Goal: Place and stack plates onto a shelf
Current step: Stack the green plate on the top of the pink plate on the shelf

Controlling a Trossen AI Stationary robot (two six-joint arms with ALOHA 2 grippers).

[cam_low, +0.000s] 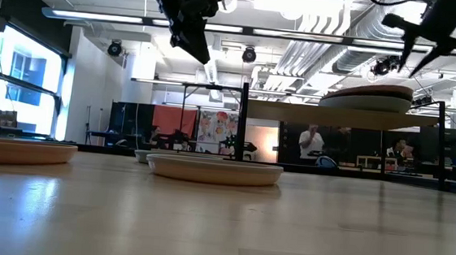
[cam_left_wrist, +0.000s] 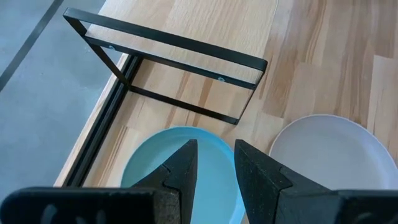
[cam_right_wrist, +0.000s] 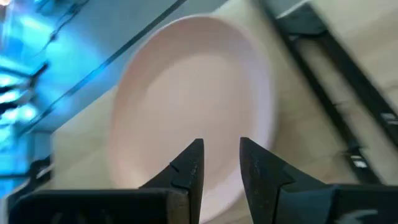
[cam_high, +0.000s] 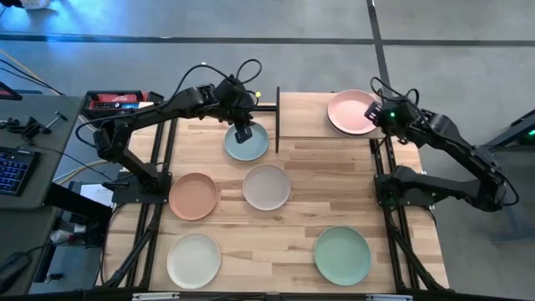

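Observation:
The shelf [cam_high: 305,117] stands at the table's far edge, and a pink plate [cam_high: 351,112] rests flat on its right half. My right gripper [cam_right_wrist: 221,155] hangs open just above that plate's right rim, clear of it in the low view [cam_low: 419,57]. A light blue plate [cam_high: 247,144] lies on the table left of the shelf. My left gripper [cam_left_wrist: 216,155] hovers open above its far part, with nothing between its fingers. A beige-grey plate [cam_high: 267,186], a terracotta plate [cam_high: 194,196], a cream plate [cam_high: 193,260] and a mint green plate [cam_high: 342,254] lie flat on the table.
The shelf's black end frame [cam_left_wrist: 168,68] stands just beyond the light blue plate. The shelf's left half is bare wood. Black arm mounts run along both table sides [cam_high: 393,188]. A desk with a keyboard [cam_high: 12,167] stands off the left edge.

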